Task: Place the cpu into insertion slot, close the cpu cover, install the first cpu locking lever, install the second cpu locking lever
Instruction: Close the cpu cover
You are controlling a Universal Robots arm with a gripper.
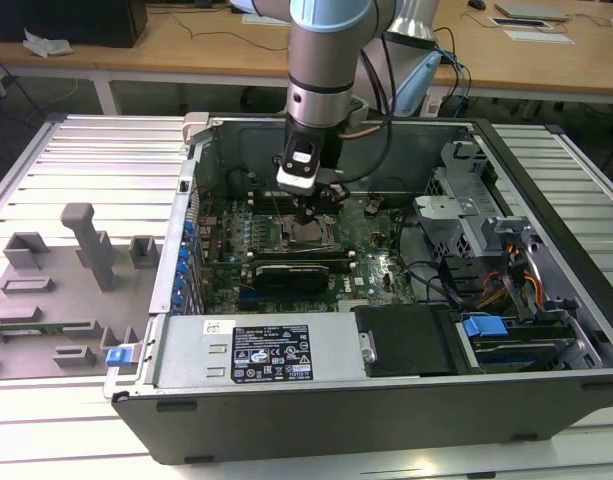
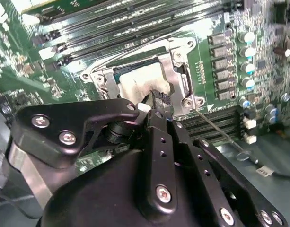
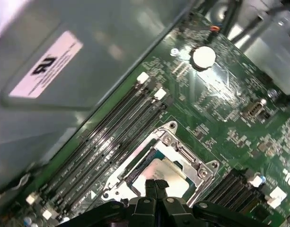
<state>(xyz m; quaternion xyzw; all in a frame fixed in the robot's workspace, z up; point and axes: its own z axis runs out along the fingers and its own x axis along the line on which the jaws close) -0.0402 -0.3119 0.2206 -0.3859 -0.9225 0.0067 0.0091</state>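
In the exterior view my gripper [image 1: 308, 212] hangs inside the open computer case, just above the socket on the green board [image 1: 381, 265]. Both wrist views show its black fingers [image 3: 152, 187] shut together, tips over one edge of the cpu [image 2: 137, 78], with nothing between them. The cpu's silver top lies flat in the insertion slot [image 3: 139, 166]. The cpu cover [image 2: 175, 66] lies down around it as a metal frame. One thin wire lever [image 2: 220, 135] sticks out from a socket corner over the memory slots. Another [image 2: 135, 47] runs along the socket's near side.
Long black memory slots [image 3: 111, 142] flank the socket. A long black card [image 1: 291, 270] lies in front of it. A power supply [image 1: 256, 350] fills the case front. A drive cage with cables [image 1: 466, 220] sits at the exterior view's right, a grey fixture [image 1: 86, 245] at its left.
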